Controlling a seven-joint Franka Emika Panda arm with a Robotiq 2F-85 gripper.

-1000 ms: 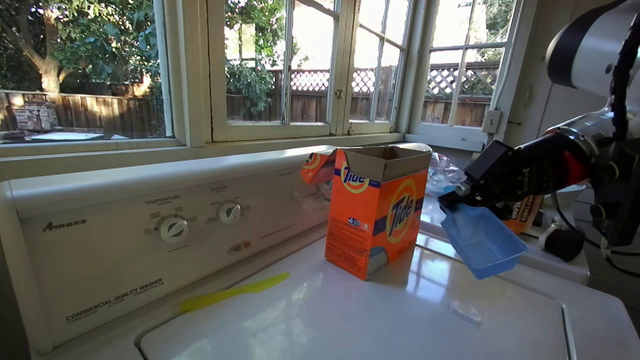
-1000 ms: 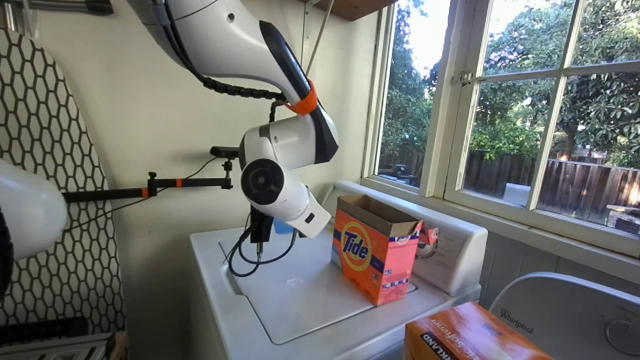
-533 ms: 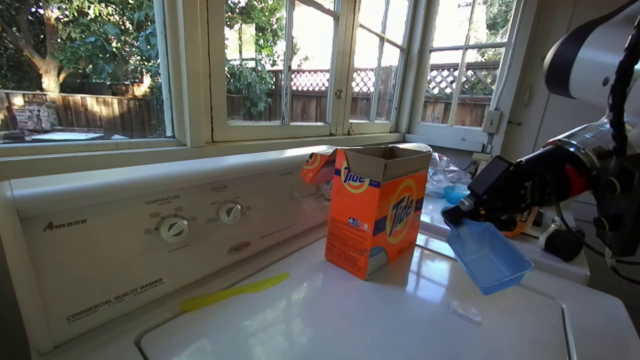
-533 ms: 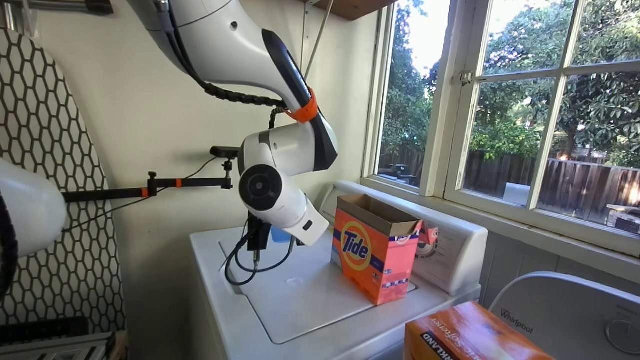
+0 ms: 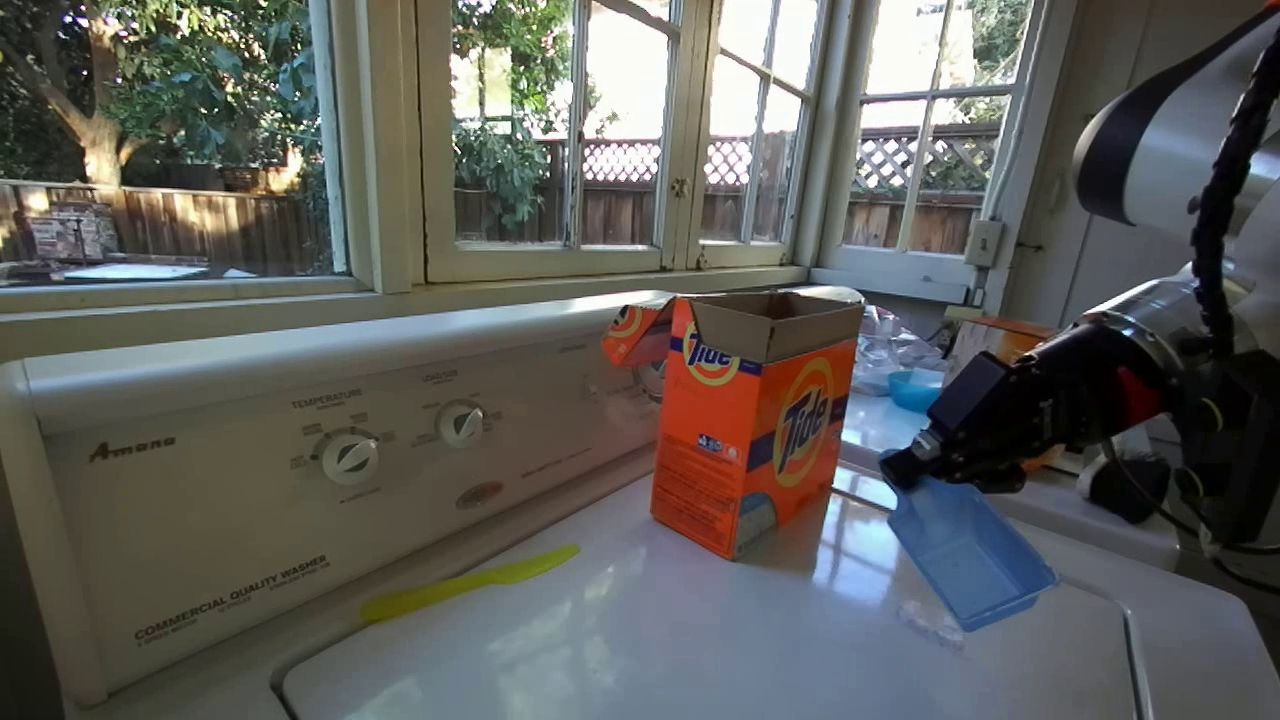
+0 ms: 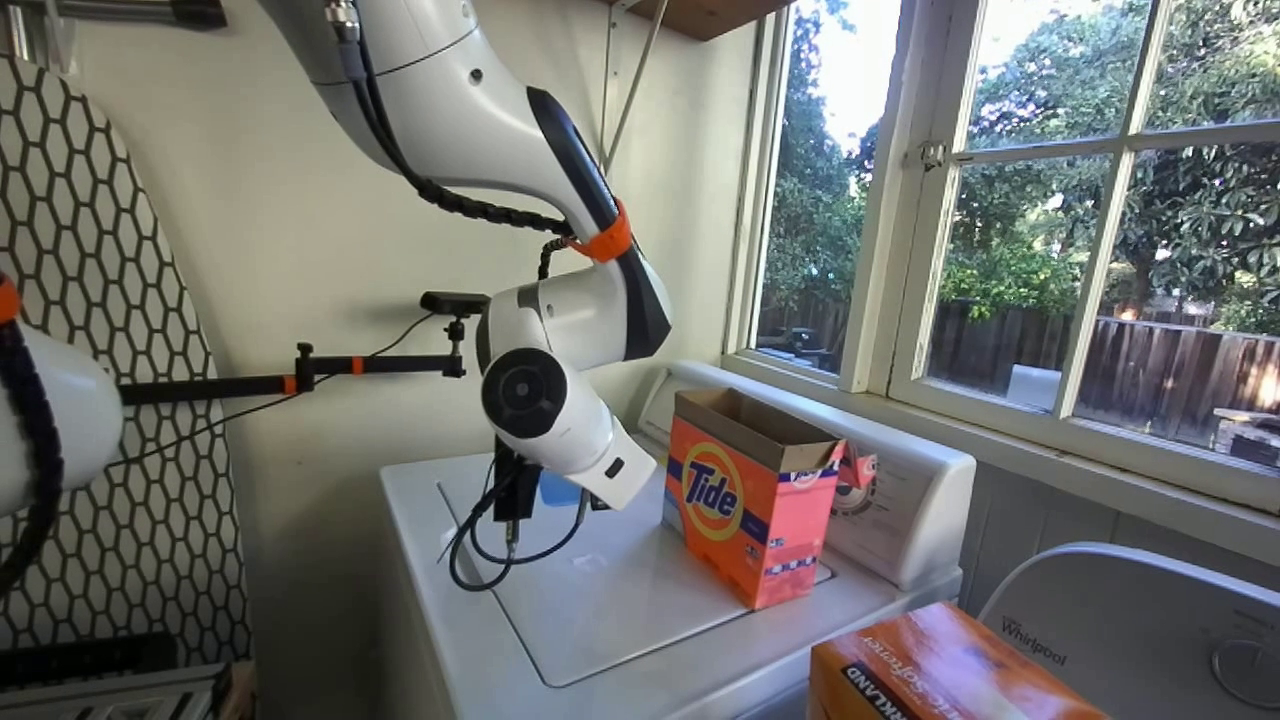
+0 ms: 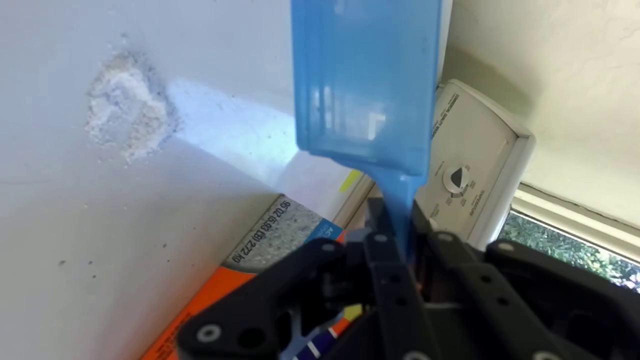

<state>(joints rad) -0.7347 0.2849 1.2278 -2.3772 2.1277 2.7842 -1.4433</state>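
Blue scoop (image 5: 972,552) hangs clamped in the hand (image 7: 399,219), edges clear of the Tide box (image 5: 755,440).

Washer (image 5: 700,640), box (image 5: 750,430) (open), powder (image 7: 129,107), perhaps knife (image 5: 470,584)

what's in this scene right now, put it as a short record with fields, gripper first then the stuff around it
Grip: gripper shut on a blue scoop
Scoop pose: tilted, gripped end higher
Scoop contents: none visible
Main surface: white washer, panel marked Amana
Container: orange Tide box, upright on the washer, top open
Spill: patch of white powder on the washer top
By the panel: yellow utensil, lying down
Nearby: small blue container; orange Softener box
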